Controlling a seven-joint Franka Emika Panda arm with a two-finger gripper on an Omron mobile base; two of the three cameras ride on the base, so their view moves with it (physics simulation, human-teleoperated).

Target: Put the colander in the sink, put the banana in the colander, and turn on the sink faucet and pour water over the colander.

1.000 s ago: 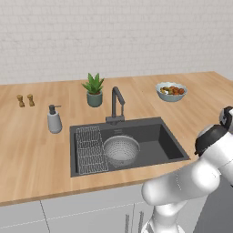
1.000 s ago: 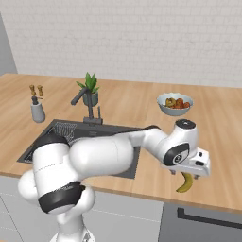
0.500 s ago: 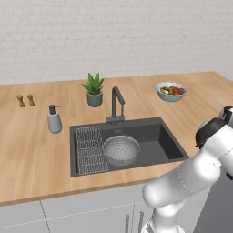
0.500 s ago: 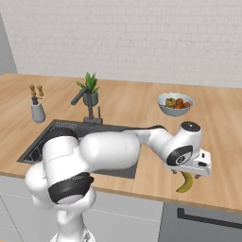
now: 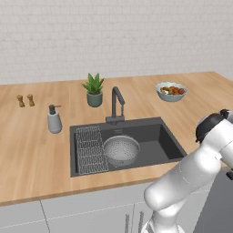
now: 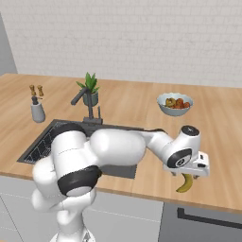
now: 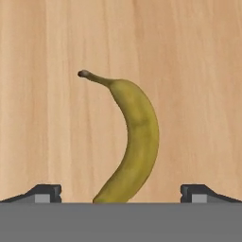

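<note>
Since the earlier frames, the arm's elbow has been lifted slightly higher, while the gripper (image 6: 188, 174) has been kept above the banana (image 6: 185, 183) with almost no shift. In the hand view, the banana (image 7: 133, 144) is seen lying flat on the wooden counter (image 7: 47, 94), its stem end pointing away from the hand. The two fingertips (image 7: 45, 193) are spread fully apart, one on each side of the fruit, and no contact with it is made; nothing is held. The banana is located near the counter's front edge, right of the sink (image 5: 154, 136) and well apart from it. The colander (image 5: 121, 150) is already seated in the sink basin, just beside the wire rack (image 5: 90, 150), below the sink faucet (image 5: 116, 104).
</note>
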